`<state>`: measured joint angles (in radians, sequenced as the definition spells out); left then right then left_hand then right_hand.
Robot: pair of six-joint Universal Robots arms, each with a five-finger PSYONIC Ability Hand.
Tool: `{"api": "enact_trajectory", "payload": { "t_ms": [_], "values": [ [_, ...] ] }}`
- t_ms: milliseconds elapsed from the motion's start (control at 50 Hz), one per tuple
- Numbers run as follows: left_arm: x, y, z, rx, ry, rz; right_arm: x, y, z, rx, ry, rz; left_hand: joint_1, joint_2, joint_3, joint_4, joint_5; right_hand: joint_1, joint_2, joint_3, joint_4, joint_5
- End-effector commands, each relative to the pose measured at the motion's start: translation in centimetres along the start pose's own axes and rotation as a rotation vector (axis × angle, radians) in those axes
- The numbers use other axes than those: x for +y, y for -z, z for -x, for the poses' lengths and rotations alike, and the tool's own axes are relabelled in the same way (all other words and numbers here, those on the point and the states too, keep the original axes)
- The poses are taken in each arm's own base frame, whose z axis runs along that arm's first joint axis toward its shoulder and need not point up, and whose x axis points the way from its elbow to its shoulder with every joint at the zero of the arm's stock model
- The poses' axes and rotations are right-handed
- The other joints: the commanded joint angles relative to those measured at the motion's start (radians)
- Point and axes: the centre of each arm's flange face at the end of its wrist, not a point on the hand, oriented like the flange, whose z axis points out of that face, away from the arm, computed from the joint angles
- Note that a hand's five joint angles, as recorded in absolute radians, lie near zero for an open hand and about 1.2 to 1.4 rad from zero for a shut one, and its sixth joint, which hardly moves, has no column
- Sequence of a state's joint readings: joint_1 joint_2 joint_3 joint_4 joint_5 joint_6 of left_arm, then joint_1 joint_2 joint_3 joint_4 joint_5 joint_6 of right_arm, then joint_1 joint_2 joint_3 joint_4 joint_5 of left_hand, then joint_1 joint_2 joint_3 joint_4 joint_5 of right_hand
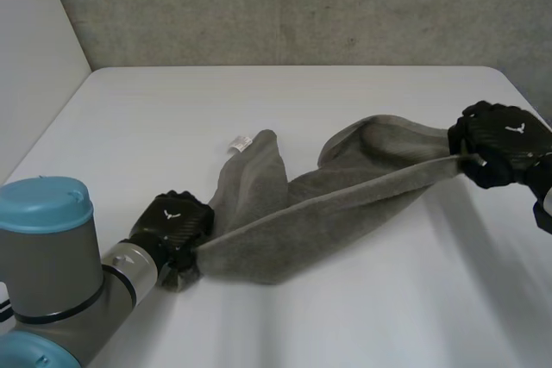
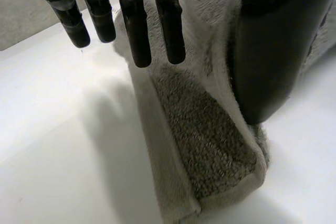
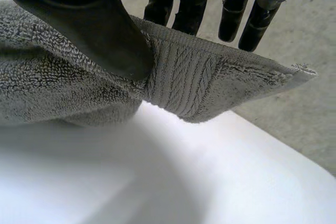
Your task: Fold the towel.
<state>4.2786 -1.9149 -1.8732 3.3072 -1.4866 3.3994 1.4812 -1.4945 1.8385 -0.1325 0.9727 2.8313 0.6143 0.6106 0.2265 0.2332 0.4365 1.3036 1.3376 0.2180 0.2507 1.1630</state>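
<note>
Towel (image 1: 285,213), grey and bunched, stretches across the white table (image 1: 147,118) from near its front left corner to its right edge. The left hand (image 1: 177,223) is open around one end, between thumb and straight fingers, low at the table. The right hand (image 1: 500,140) pinches the other end's hem between thumb and fingers, held above the table.

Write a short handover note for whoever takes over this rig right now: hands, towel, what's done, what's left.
Left hand: open around the towel, with its near end between thumb and fingers.
Right hand: shut on the towel's far end, thumb beside the woven band.
Towel: grey, stretched between the hands, bunched and twisted, part lying on the table, white tag showing.
Done: only the far end gripped.
Left: no neat fold yet; probably spread it flat, then fold.
</note>
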Motion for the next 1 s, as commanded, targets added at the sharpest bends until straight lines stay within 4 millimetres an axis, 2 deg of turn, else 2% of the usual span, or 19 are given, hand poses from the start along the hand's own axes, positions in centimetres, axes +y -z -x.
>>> {"api": "enact_trajectory", "payload": {
  "t_ms": [20,40,60,100,220,280,320,340,360,440,460,480,500,520,600,680,860,900,1000],
  "values": [
    [0.3,0.1,0.0,-0.012,0.001,0.015,-1.8,1.2,0.0,0.003,0.004,-0.029,0.266,0.269,-0.052,-0.059,0.269,0.093,0.059,-0.044,-0.076,0.059],
    [0.3,0.1,-0.1,-0.008,0.001,0.016,-2.2,1.6,0.2,-0.007,0.004,-0.034,0.405,0.409,-0.052,-0.059,0.408,0.093,0.059,-0.044,-0.076,0.059],
    [0.3,0.1,-0.1,-0.008,0.001,0.016,-2.2,1.6,0.2,-0.007,0.004,-0.034,0.407,0.410,-0.052,-0.059,0.410,0.093,0.059,-0.044,-0.076,0.059],
    [0.3,0.2,-0.4,0.007,-0.002,0.020,-2.4,2.0,0.6,-0.030,-0.004,-0.031,0.699,0.703,-0.052,-0.059,0.702,0.093,0.059,-0.044,-0.076,0.059],
    [0.4,0.6,-1.2,0.034,0.002,0.018,-2.0,2.3,0.8,-0.042,-0.021,-0.013,0.782,0.786,-0.052,-0.059,0.785,0.093,0.059,-0.044,-0.076,0.059],
    [0.4,0.7,-1.7,0.065,0.034,0.016,-1.6,2.4,0.7,-0.038,-0.021,-0.002,0.633,0.636,-0.052,-0.059,0.636,0.093,0.059,-0.044,-0.076,0.059],
    [0.4,0.8,-2.1,0.094,0.064,0.011,-1.5,2.4,0.6,-0.039,-0.022,0.000,0.329,0.333,-0.052,-0.059,0.332,0.093,0.059,-0.044,-0.076,0.059],
    [0.4,0.8,-2.1,0.094,0.064,0.011,-1.5,2.4,0.6,-0.039,-0.022,0.000,0.327,0.331,-0.052,-0.059,0.331,0.093,0.059,-0.044,-0.076,0.059],
    [0.3,0.9,-2.2,0.102,0.069,0.007,-1.5,2.4,0.6,-0.039,-0.023,0.001,0.185,0.189,-0.052,-0.059,0.188,0.093,0.059,-0.044,-0.076,0.059],
    [0.3,1.0,-2.4,0.105,0.068,0.008,-1.3,2.3,0.4,-0.035,-0.028,0.005,0.166,0.170,-0.052,-0.059,0.169,0.093,0.059,-0.044,-0.076,0.059],
    [0.3,0.9,-2.4,0.105,0.068,0.010,-1.3,2.3,0.2,-0.030,-0.028,0.006,0.230,0.233,-0.052,-0.059,0.233,0.093,0.059,-0.044,-0.076,0.059],
    [0.3,0.9,-2.3,0.103,0.070,0.011,-1.3,2.3,0.1,-0.027,-0.029,0.007,0.472,0.475,-0.052,-0.059,0.475,0.093,0.059,-0.044,-0.076,0.059],
    [0.3,0.9,-2.3,0.103,0.071,0.011,-1.3,2.3,0.1,-0.027,-0.029,0.007,0.474,0.478,-0.052,-0.059,0.477,0.093,0.059,-0.044,-0.076,0.059],
    [0.4,0.9,-2.1,0.097,0.075,0.018,-1.3,2.3,0.1,-0.026,-0.029,0.007,0.779,0.783,-0.052,-0.059,0.782,0.093,0.059,-0.044,-0.076,0.059],
    [0.7,0.9,-1.7,0.088,0.082,0.042,-1.4,2.3,0.1,-0.026,-0.028,0.009,0.782,0.786,-0.052,-0.059,0.785,0.093,0.059,-0.044,-0.076,0.059],
    [0.8,1.4,-0.2,0.058,0.105,0.089,-1.9,2.9,0.5,-0.059,-0.020,0.036,0.782,0.786,-0.052,-0.059,0.785,0.093,0.059,-0.044,-0.076,0.059],
    [-3.7,3.9,3.2,0.002,0.135,-0.011,-4.4,5.0,1.0,-0.159,0.139,0.162,0.782,0.786,-0.052,-0.059,0.785,0.093,0.059,-0.044,-0.076,0.059],
    [-6.0,4.5,4.4,-0.002,0.137,-0.085,-4.6,5.0,1.0,-0.176,0.168,0.177,0.782,0.786,-0.052,-0.059,0.785,0.093,0.059,-0.044,-0.076,0.059],
    [-7.1,3.6,5.2,0.011,0.136,-0.109,-3.3,3.1,0.0,-0.202,0.181,0.234,0.782,0.786,-0.052,-0.059,0.785,0.093,0.059,-0.044,-0.076,0.059]
  ]
}}
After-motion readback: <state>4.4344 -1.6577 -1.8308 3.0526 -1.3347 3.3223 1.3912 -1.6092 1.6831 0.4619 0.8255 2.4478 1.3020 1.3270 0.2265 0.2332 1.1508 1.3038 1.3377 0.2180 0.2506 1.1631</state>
